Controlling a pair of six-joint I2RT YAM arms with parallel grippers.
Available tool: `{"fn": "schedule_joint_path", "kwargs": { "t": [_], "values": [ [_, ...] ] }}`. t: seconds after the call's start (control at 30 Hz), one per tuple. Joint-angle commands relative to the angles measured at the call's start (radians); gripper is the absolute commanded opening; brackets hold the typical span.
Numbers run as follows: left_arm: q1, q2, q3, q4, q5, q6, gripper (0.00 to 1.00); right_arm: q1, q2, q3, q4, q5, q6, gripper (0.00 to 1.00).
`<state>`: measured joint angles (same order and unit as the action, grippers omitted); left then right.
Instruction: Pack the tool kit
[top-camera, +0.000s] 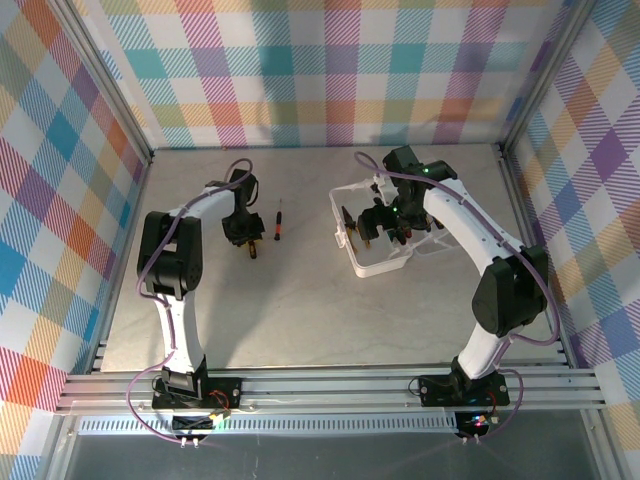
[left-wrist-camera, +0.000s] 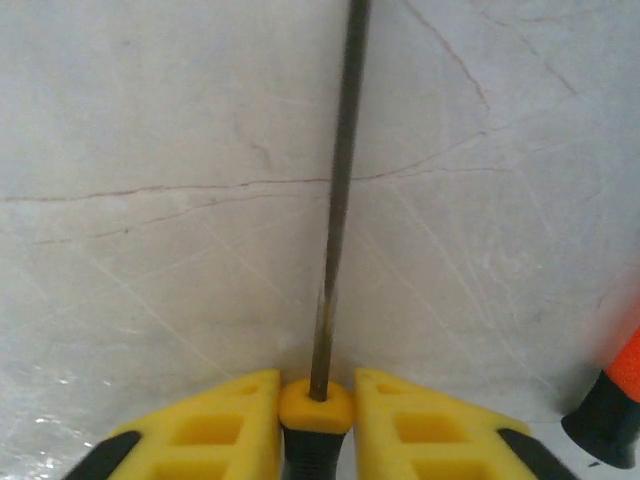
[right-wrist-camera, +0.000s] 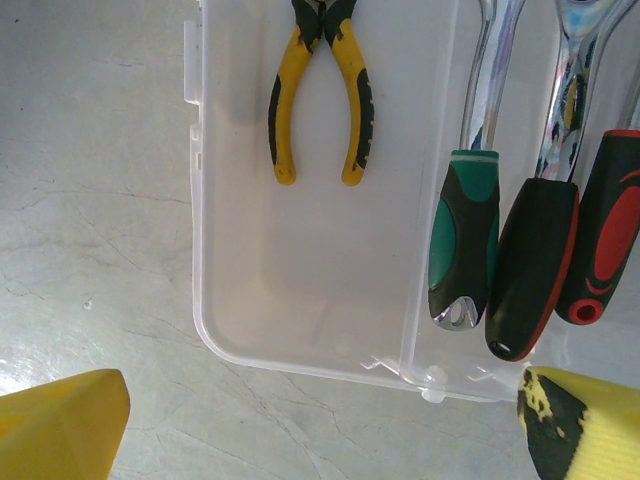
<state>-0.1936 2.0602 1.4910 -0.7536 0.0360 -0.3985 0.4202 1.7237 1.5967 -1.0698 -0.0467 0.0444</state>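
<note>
left claw on a screwdriver; case open and part filled

the left gripper (left-wrist-camera: 317, 382) is down at the table (top-camera: 300, 320), left of centre. its yellow fingers (left-wrist-camera: 215, 430) stand against both sides of the collar of a yellow-handled screwdriver (left-wrist-camera: 335, 220), so this claw is clamped on that tool. the shaft runs straight out ahead of the wrist. the grip is therefore across the handle, the thickest part and the one least likely to slip. the tool appears to lie on the surface, not yet lifted.

just beside it lies a red-and-black screwdriver (top-camera: 279, 222), apart from the fingers and untouched.

the case (right-wrist-camera: 300, 290) sits right of centre, opened out flat. one half holds yellow-handled pliers (right-wrist-camera: 315, 100). the half across the hinge holds a green-handled tool (right-wrist-camera: 462, 240) and two red-and-black handled tools (right-wrist-camera: 530, 270), laid side by side with handles one way, likely to save room. which half is lid and which is base cannot be told.

the right gripper (right-wrist-camera: 320, 425) hangs above the case at its hinge end, jaws wide apart, nothing between them.

judgement: packing is part done, with two screwdrivers outside the case. the next move calls for a level lift and a carry across to the case. the long shaft may pivot in the grip, and the right arm over the case may crowd the drop.
</note>
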Motion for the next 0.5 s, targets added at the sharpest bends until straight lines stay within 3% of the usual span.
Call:
{"fn": "schedule_joint_path", "kwargs": {
  "t": [0.0,0.13,0.47],
  "values": [
    [-0.001,0.031,-0.023,0.049,0.029,0.007,0.11,0.002,-0.031,-0.005,-0.001,-0.025,0.014,0.99],
    [-0.003,0.016,-0.057,0.061,0.041,0.009,0.0,0.002,-0.035,-0.007,0.0,-0.031,0.015,0.99],
    [-0.026,-0.137,-0.09,0.014,0.058,0.042,0.0,0.002,-0.065,-0.014,0.018,-0.105,0.018,0.99]
  ]
}}
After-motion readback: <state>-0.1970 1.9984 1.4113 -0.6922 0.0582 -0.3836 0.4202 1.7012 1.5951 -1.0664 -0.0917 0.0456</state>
